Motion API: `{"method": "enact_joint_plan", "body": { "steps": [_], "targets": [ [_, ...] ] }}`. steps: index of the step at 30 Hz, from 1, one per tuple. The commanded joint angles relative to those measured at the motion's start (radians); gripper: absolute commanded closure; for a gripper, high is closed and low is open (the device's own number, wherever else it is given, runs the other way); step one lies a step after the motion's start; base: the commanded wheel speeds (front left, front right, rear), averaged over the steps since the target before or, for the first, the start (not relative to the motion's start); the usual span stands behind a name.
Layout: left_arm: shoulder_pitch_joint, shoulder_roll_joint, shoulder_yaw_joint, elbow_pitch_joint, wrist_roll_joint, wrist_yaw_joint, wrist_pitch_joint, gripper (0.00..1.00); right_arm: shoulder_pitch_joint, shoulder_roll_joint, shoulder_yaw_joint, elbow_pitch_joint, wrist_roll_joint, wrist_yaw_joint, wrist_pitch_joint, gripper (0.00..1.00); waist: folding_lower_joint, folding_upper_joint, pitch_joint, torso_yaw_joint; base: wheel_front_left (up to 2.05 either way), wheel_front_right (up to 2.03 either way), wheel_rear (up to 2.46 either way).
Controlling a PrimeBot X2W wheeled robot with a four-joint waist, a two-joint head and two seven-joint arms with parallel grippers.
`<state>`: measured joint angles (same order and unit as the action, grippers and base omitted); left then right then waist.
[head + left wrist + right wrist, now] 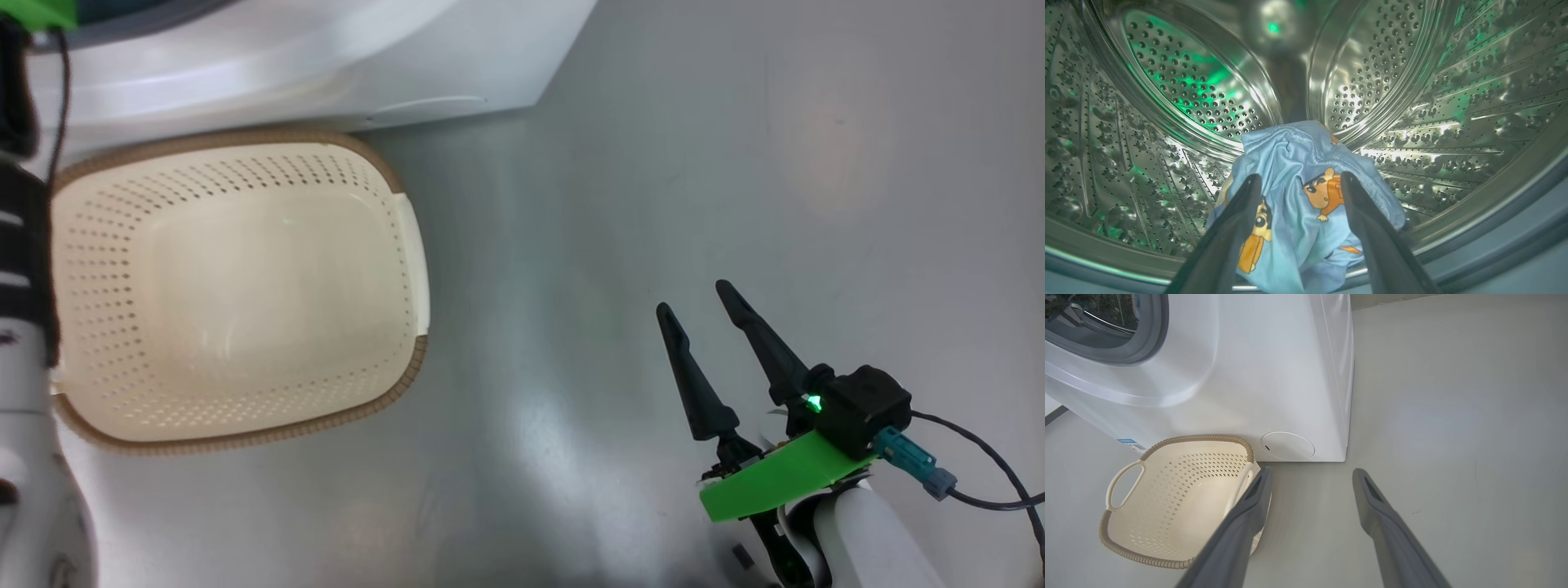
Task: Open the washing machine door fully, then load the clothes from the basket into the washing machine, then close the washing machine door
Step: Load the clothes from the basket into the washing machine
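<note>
While within the washing machine [1453, 102], clothes [1294, 159].

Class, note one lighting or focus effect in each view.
Head view: pale glare on the smooth grey floor; left wrist view: green glow across the perforated steel drum; right wrist view: the right claw's long grey fingers blur near the lens.

The light blue clothes [1294, 163] with orange-brown cartoon figures lie crumpled inside the steel drum [1180, 81] of the white washing machine [1249, 375]. The cream perforated basket [245, 400] stands upright just in front of the washing machine.
</note>
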<state>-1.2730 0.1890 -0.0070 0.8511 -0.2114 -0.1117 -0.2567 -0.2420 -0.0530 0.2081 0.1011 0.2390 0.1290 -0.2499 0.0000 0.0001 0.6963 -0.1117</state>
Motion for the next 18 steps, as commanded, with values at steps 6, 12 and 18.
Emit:
{"method": "enact_joint_plan", "body": {
  "steps": [6, 12, 18],
  "targets": [
    [0.135, 0.009, 0.023, -0.095, -0.015, -0.011, -0.005, 0.00, 0.007, 0.003, 0.002, -0.001, -0.009, 0.002, -0.012, 0.00, 0.0000, -0.0001, -0.080, 0.043, 0.00, 0.00, 0.00],
    [0.277, -0.018, 0.050, -0.199, -0.028, -0.015, -0.005, 0.00, 0.002, 0.003, -0.003, 0.015, -0.015, 0.002, -0.012, 0.00, 0.0000, -0.0001, -0.151, 0.063, 0.00, 0.00, 0.00],
    [0.449, -0.038, 0.069, -0.329, -0.029, -0.018, -0.005, 0.00, 0.020, 0.003, -0.008, 0.032, -0.013, 0.002, -0.012, 0.00, 0.0000, -0.0001, -0.251, 0.079, 0.00, 0.00, 0.00]
  ]
}}
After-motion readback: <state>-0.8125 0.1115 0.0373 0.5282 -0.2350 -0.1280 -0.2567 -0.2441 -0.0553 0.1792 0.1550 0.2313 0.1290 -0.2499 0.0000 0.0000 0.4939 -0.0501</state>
